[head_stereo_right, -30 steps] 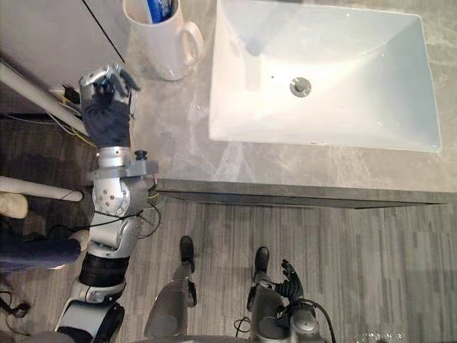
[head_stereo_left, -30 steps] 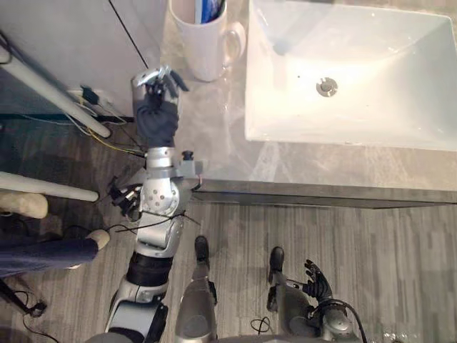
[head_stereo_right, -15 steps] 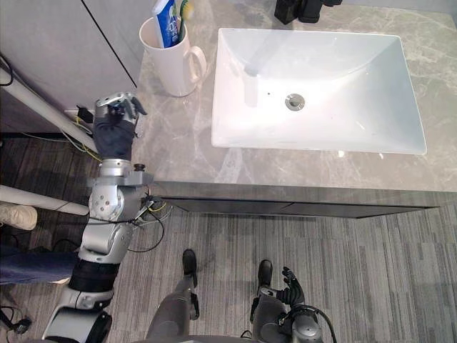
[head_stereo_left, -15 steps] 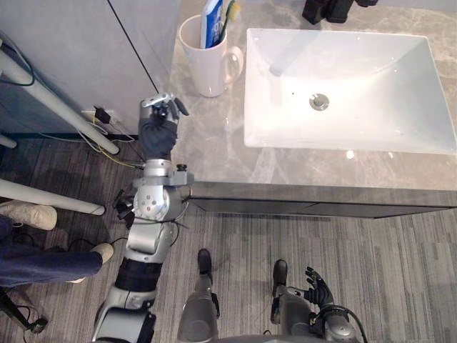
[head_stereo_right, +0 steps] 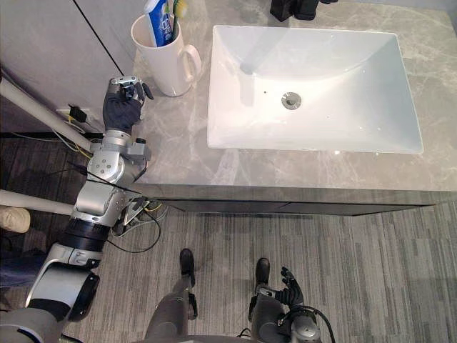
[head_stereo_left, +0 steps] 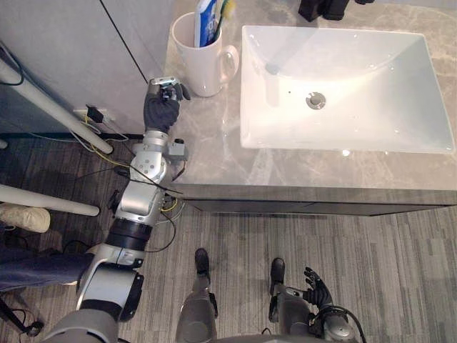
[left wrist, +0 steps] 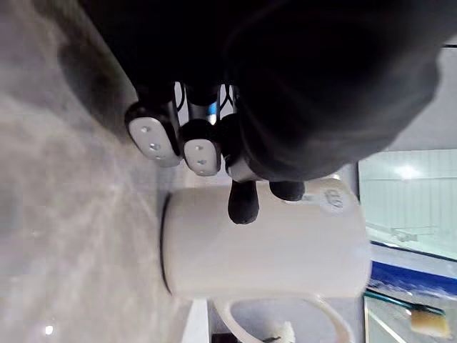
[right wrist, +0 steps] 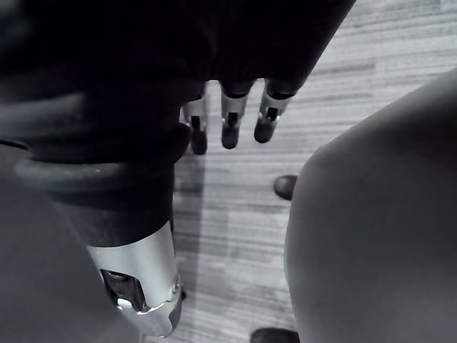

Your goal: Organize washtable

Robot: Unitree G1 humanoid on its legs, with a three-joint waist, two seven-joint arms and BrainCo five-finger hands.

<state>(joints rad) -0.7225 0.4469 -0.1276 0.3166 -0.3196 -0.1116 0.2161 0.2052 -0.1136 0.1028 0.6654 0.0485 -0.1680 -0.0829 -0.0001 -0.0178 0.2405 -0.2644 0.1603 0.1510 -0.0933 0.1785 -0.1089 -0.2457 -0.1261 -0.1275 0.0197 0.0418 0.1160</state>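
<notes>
Mug (head_stereo_left: 203,61), white, upright at the far left corner of the washtable (head_stereo_left: 214,143), handle toward the basin (head_stereo_left: 343,139). Holds a toothpaste tube (head_stereo_left: 207,14) and a toothbrush (head_stereo_left: 227,8), both tops cut off at the frame edge. Just beside it, at the left edge, left hand (head_stereo_left: 163,107), fingers (left wrist: 148,136) curled in, clasping nothing; thumb tip close against the mug's wall, contact hard to judge. Dark object (head_stereo_left: 321,8) at the far edge behind the basin, mostly cut off, not identifiable. Right hand (head_stereo_left: 318,280) low over the floor (head_stereo_left: 400,243), fingers loose and apart.
</notes>
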